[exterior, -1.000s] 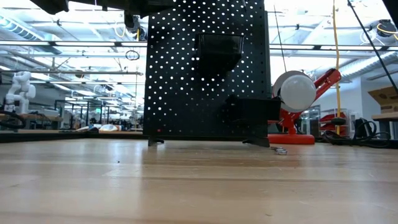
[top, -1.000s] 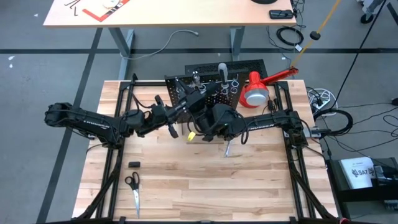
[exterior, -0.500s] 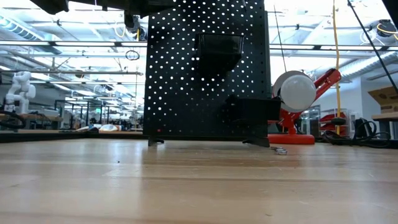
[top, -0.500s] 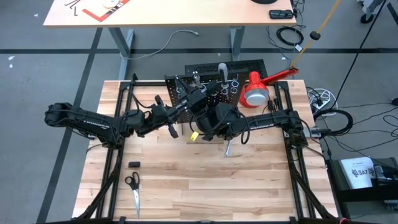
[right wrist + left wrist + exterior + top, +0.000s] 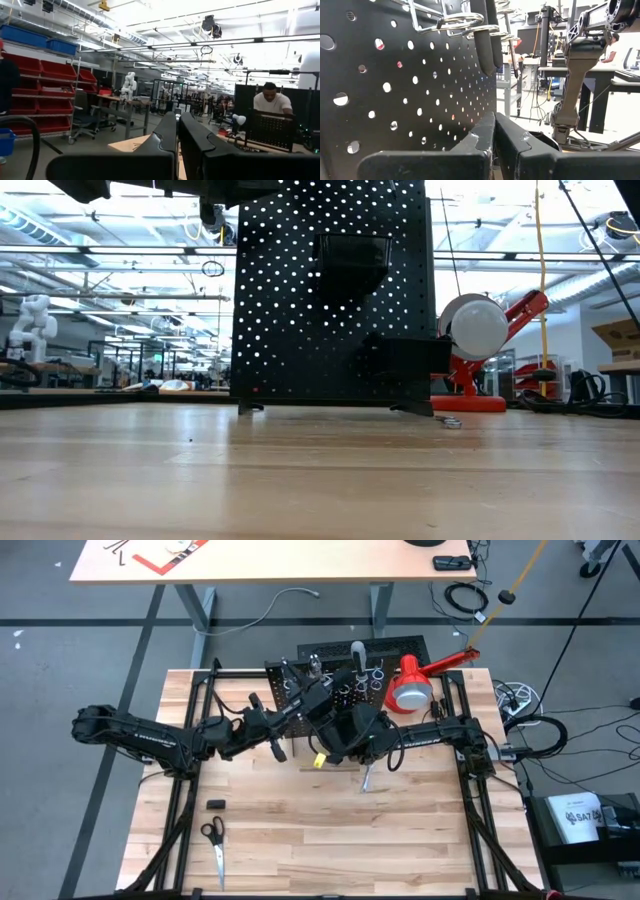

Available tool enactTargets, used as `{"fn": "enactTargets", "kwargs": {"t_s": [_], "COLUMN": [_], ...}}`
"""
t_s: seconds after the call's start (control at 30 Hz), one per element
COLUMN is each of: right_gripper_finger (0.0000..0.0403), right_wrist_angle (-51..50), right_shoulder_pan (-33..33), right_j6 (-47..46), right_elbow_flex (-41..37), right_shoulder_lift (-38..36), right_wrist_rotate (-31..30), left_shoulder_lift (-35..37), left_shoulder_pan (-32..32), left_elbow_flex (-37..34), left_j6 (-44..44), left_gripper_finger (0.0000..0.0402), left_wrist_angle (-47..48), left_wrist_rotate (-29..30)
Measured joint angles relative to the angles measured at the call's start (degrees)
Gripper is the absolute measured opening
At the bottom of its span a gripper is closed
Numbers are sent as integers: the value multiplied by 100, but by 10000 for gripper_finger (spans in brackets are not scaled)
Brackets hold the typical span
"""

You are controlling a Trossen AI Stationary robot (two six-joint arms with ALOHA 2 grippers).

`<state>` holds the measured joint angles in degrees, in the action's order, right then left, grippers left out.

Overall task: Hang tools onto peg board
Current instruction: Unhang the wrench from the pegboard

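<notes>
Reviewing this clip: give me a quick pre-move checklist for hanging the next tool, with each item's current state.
1. Left gripper shut, nothing between its fingers: ok.
2. Right gripper shut, empty: ok.
3. Peg board upright: ok.
4. Silver rings partly occupied; a dark handle hangs in one: ok.
5. Next tool within reach: a silver tool lies on the table near the right arm: ok.
6. Free ring for that tool: cannot tell.

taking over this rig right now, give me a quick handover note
Left gripper: shut, empty, close to the peg board.
Right gripper: shut, empty, beside the left arm at the board, facing the room.
Done: two dark handles hang through the silver rings.
Left: a silver tool on the table in front of the board, scissors near the front left corner.
</notes>
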<state>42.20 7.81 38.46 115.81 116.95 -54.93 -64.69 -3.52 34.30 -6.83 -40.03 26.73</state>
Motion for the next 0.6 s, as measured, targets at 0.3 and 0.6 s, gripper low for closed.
{"fn": "enactTargets", "kwargs": {"t_s": [0.3,0.6], "right_gripper_finger": [0,0], "right_wrist_angle": [-3,189], "right_shoulder_pan": [49,153], "right_j6": [229,932], "right_elbow_flex": [2,7], "right_shoulder_lift": [-60,-146], "right_wrist_rotate": [117,581], "left_shoulder_lift": [0,-2], "left_shoulder_pan": [0,-1], "left_elbow_flex": [0,0], "left_j6": [-1,-2], "left_gripper_finger": [18,18], "left_wrist_angle": [2,4], "left_wrist_rotate": [0,0]}}
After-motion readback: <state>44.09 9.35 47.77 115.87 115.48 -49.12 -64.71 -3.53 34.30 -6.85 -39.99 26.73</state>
